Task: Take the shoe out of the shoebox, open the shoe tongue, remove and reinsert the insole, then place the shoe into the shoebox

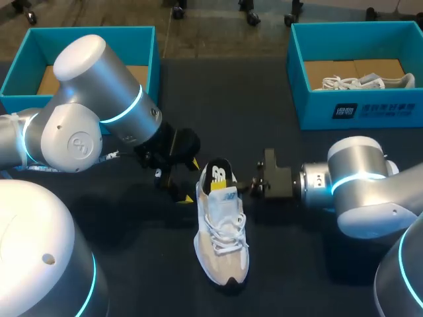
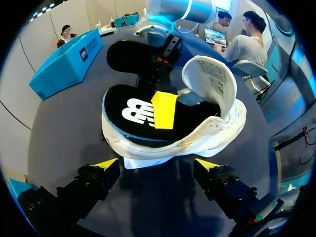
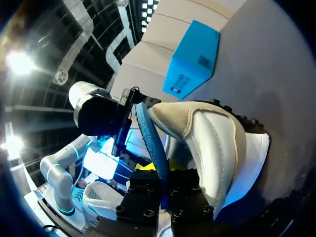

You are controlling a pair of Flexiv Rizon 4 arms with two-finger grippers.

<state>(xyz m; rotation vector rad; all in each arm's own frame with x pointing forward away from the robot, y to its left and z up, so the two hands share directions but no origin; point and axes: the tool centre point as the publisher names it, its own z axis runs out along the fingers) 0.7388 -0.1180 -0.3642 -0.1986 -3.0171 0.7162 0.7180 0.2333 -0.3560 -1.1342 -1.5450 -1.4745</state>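
Left pincer point(image 2: 157, 164) wide open, empty, beside shoe point(image 2: 173, 148) heel. Right pincer point(image 3: 159, 175) clamped on insole point(image 2: 131, 111) edge; shoe upright on table point(image 1: 291, 264).

1. Dark matte table top point(image 1: 145, 264): flat, and it carries everything noted below.
2. Teal open-topped cardboard box point(image 1: 396, 112) with a printed label on its near wall: stands upright on the table at the far right corner. It is well apart from the teal shoebox point(image 1: 39, 39) at the far left corner.
3. Brown cardboard floor point(image 1: 330, 68) of the right-hand box: bare along the far side.
4. Pale grey-white lace-up spare shoe point(image 1: 380, 81): lies inside the right-hand box, lengthwise along the near wall.
5. White laces point(image 1: 334, 84) of the spare shoe: loose, bunched at its left end.
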